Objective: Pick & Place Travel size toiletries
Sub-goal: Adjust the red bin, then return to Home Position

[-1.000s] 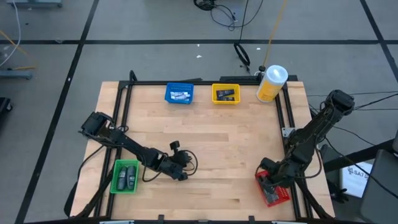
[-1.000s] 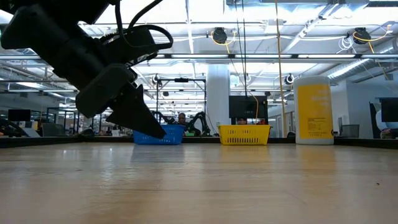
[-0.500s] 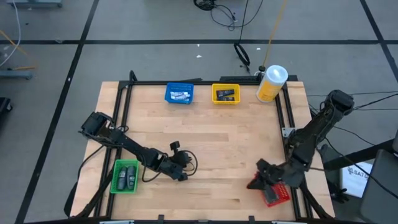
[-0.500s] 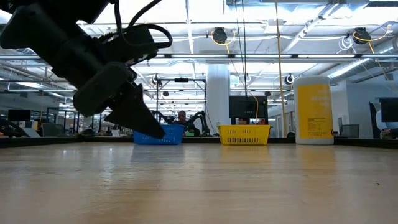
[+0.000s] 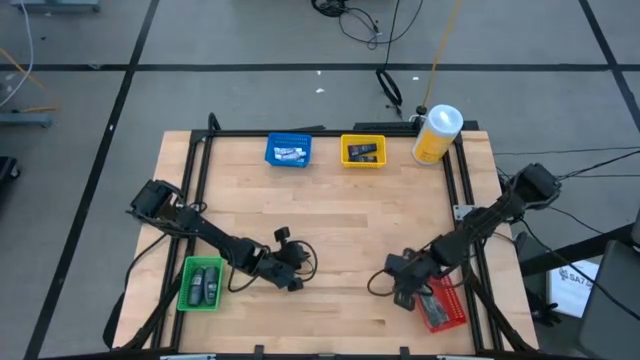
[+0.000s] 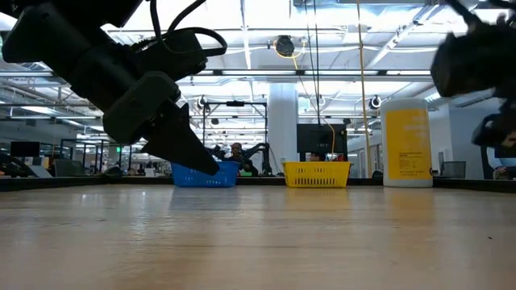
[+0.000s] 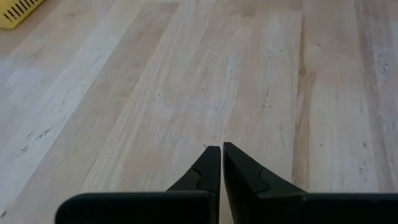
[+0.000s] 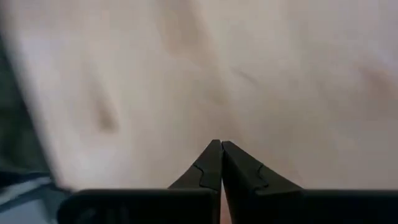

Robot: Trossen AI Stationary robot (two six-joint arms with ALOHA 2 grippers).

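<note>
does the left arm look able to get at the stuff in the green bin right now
Probably yes. The green bin sits right beside the left arm, its toiletries uncovered, and the shut, empty left gripper is just past it over bare wood; it would need to swing back.

Left gripper [image 6: 197, 165] low over table [image 6: 258, 242], jaws closed; blue bin [image 6: 205, 174], yellow bin [image 6: 316, 173], yellow bottle [image 6: 407, 142] behind.

Grey floor [image 5: 80, 100] crossed by dark lines surrounds the wooden table [image 5: 330, 230]; beyond it, ceiling lights [image 6: 266, 32], a white pillar [image 6: 283, 121], and monitors [image 6: 321, 138].
</note>
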